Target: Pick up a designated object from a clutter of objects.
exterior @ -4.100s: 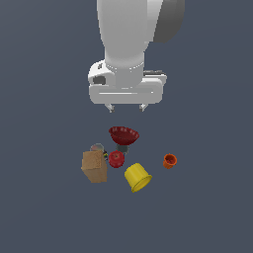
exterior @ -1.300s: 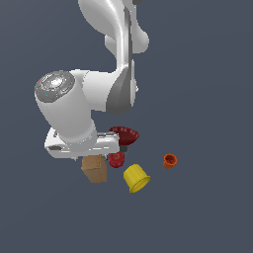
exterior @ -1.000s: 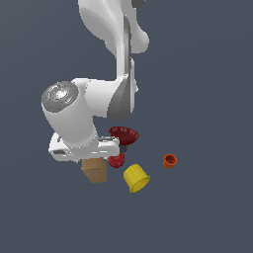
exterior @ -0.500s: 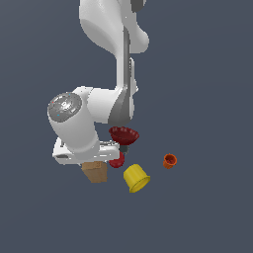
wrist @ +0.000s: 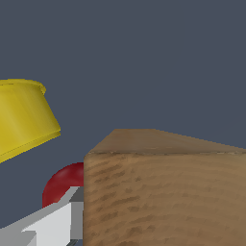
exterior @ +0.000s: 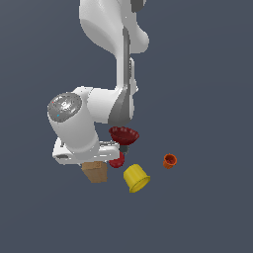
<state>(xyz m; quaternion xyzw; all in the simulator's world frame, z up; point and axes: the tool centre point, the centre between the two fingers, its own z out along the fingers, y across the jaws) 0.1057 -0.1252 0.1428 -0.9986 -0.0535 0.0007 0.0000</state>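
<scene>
Gripper [exterior: 96, 160] sat down over box [exterior: 95, 172], jaws hidden; couldn't tell the grip. Box stood beside red ball [exterior: 117, 160]. Yellow cup [exterior: 136, 178] lay tipped, contents unseen, like bowl [exterior: 124, 135].

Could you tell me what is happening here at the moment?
A white robot arm has its gripper low over the brown box, which fills the lower right of the wrist view. Whether the fingers have closed is hidden. Beside the box lie a red ball, a yellow cup, a dark red bowl and a small orange cup.
</scene>
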